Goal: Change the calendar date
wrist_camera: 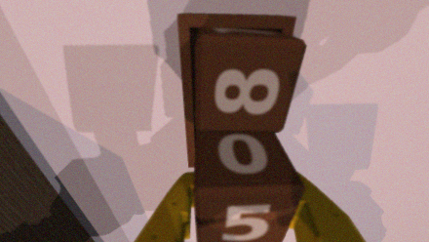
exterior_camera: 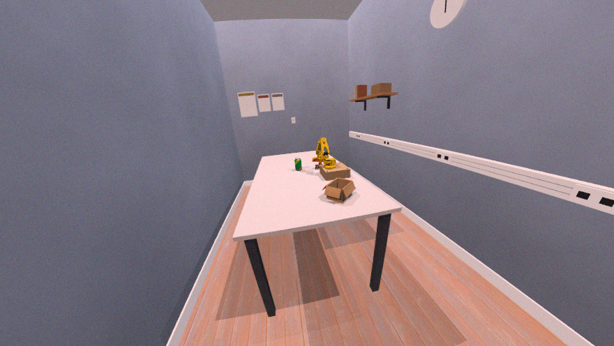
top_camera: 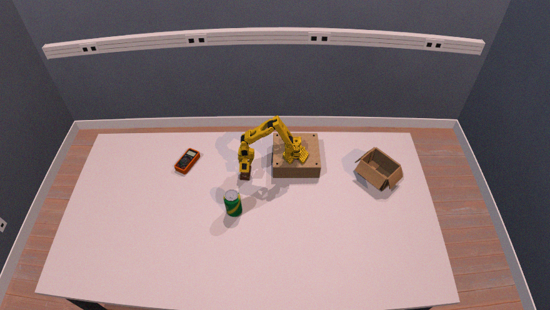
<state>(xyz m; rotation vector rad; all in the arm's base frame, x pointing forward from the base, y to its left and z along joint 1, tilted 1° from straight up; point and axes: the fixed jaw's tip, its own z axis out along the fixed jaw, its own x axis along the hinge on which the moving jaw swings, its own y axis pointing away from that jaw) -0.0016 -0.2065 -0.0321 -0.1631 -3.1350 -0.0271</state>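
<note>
In the wrist view my gripper is shut on a brown wooden cube. The cube shows a white 0 on its upper face and a white 5 on the face toward the camera. My yellow fingers flank it on both sides. Beyond it a second brown cube with a white 8 on top sits in the brown calendar tray. The held cube is close to the tray's near end; I cannot tell whether it touches the tray. In the top view the gripper points down over the small brown calendar.
The arm stands on a wooden base block. A green soda can stands in front of the calendar. An orange multimeter lies to the left. An open cardboard box sits at the right.
</note>
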